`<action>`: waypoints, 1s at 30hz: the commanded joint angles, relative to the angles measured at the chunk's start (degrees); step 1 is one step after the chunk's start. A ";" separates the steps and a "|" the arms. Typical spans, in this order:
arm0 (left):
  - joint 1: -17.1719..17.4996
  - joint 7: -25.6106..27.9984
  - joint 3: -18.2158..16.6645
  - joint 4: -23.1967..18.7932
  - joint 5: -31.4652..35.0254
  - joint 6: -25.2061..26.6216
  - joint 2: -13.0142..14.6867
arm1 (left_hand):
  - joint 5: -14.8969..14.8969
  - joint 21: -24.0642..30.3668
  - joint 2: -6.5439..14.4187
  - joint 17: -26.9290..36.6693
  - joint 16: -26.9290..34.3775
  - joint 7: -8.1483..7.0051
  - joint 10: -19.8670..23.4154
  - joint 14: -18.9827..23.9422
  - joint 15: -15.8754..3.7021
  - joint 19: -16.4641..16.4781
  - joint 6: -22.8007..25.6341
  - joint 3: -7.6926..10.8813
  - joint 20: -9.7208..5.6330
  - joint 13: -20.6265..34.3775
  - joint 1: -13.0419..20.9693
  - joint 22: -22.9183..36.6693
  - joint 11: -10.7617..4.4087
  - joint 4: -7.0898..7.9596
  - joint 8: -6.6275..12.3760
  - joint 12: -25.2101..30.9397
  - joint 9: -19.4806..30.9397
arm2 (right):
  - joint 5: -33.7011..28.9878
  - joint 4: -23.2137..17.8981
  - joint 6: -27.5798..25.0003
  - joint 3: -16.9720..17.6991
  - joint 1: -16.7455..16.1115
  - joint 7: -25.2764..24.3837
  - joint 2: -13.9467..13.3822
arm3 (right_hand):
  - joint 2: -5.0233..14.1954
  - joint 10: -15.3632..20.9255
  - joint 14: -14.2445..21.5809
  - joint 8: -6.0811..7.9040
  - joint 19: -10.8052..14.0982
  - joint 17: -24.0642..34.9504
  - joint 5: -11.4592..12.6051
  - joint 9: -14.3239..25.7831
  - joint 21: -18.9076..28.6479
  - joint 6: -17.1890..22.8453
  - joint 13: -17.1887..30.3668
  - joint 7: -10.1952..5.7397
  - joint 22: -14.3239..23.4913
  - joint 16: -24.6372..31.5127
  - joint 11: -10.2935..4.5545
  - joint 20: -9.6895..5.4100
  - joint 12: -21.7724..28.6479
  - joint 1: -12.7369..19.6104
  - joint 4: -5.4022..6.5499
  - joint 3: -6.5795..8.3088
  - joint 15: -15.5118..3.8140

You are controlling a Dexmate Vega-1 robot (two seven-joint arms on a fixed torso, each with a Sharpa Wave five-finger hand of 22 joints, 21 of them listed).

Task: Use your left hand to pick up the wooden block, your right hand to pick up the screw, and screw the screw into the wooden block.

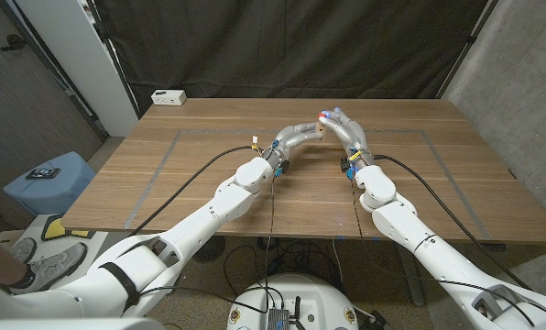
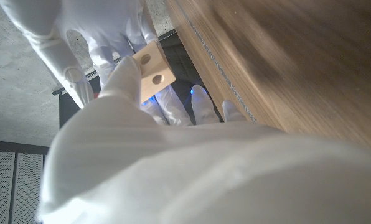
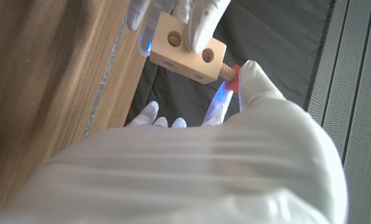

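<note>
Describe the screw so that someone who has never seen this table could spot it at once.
Look above the middle of the wooden table, where the two white-gloved hands meet. The left hand holds a pale wooden block with round holes. The screw juts from its side: a wooden thread with a red head, pinched by the right hand.

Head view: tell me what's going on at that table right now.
The robot is joining two parts in the air above the wooden table. Its left hand holds the block, a light wooden piece with round holes. Its right hand pinches the screw by its red head, and the threaded end is partly inside a hole in the block's side, with some thread still showing. The two hands meet over the table's middle, far side. A white box sits at the far left corner.
</note>
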 commanded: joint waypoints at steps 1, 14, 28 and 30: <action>0.07 0.04 -0.06 -0.17 -0.01 -0.07 0.10 | 0.47 0.46 0.73 0.12 -0.13 0.42 0.59 0.40 -4.64 -0.03 0.93 0.18 0.33 3.38 -0.02 0.28 0.04 0.29 0.38 0.29 0.11 | -0.06 0.28 -0.06 -0.20 0.15 0.07 0.11 | 0.43 -0.22 -0.34 0.46 -0.36 0.25 0.30 0.08 0.26 -0.25 0.09 -0.24 0.20 0.03 -0.12 -0.15 -0.01 0.09 -0.10 -0.10 -0.03; 0.26 0.06 -0.12 -0.55 -0.04 0.07 0.34 | 0.49 0.47 0.72 0.12 -0.14 0.41 0.62 0.43 -4.67 0.00 1.01 0.14 0.35 3.44 -0.02 0.28 0.03 0.28 0.41 0.22 0.11 | -0.01 0.48 0.07 -0.27 0.07 0.06 0.26 | 0.46 -0.23 -0.36 0.59 -0.36 0.23 0.31 0.02 0.27 -0.24 0.09 -0.26 0.19 0.01 -0.11 -0.15 -0.01 0.11 -0.15 -0.20 0.01; 0.32 -0.16 -0.15 -0.57 -0.18 -0.11 0.36 | 0.53 0.47 0.79 0.12 -0.15 0.44 0.67 0.50 -4.62 0.00 1.00 0.15 0.33 3.51 0.06 0.28 0.03 0.25 0.40 0.15 0.11 | -0.11 0.49 0.23 -0.28 -0.13 -0.04 0.23 | 0.50 -0.28 -0.34 0.61 -0.38 0.22 0.32 -0.09 0.27 -0.33 0.09 -0.29 0.19 0.01 -0.14 -0.18 -0.03 0.17 -0.19 -0.26 -0.07; 0.36 -0.18 -0.15 -0.63 -0.17 -0.13 0.39 | 0.52 0.48 0.73 0.12 -0.14 0.42 0.68 0.55 -4.66 0.02 1.06 0.13 0.29 3.52 0.08 0.28 0.03 0.22 0.43 0.14 0.11 | -0.15 0.45 0.31 -0.26 -0.20 -0.08 0.22 | 0.52 -0.31 -0.32 0.62 -0.38 0.22 0.32 -0.09 0.27 -0.35 0.09 -0.31 0.19 0.02 -0.13 -0.19 -0.04 0.17 -0.19 -0.27 -0.06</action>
